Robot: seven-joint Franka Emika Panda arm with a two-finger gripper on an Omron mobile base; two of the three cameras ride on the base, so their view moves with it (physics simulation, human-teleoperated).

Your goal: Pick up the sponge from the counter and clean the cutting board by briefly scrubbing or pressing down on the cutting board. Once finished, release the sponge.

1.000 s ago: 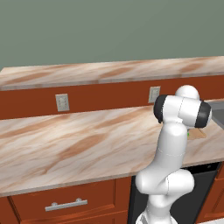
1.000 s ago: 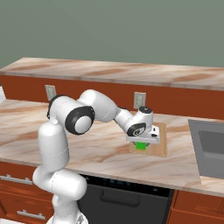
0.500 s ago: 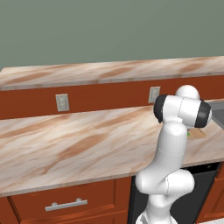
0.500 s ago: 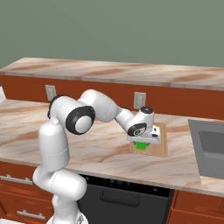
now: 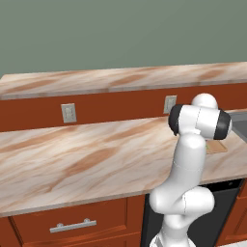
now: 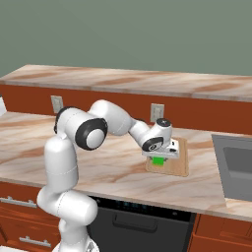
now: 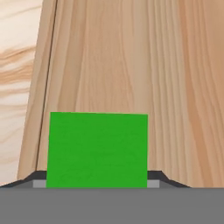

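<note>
Sponge [image 7: 97,150] green side up at lower centre of the hand view, lying between the two dark fingertips [image 7: 155,177] that poke out at either side of its lower edge. Fingertips right against its sides, so closed around it by the look of things, though actual contact too small to confirm. In the right base view, sponge [image 6: 158,160] seen as a green patch directly under the gripper [image 6: 160,156], right of centre in the frame, just above the near-left part of the cutting board [image 6: 179,160].

Cutting board [image 7: 131,65] filling most of the hand view behind and around the sponge, wood grain running up the frame, its left edge near the left side with a strip of marble counter [image 7: 17,61] beyond it. From the left base view, only a corner of the board [image 5: 215,146] visible at the right, past the arm's elbow.

Counter [image 6: 113,170] stretching across the middle of the right base view, sink [image 6: 237,160] at the right edge, well apart from the board. Two wall outlets [image 6: 156,112] on the reddish backsplash above, dishwasher [image 6: 142,224] below the counter at bottom centre.
</note>
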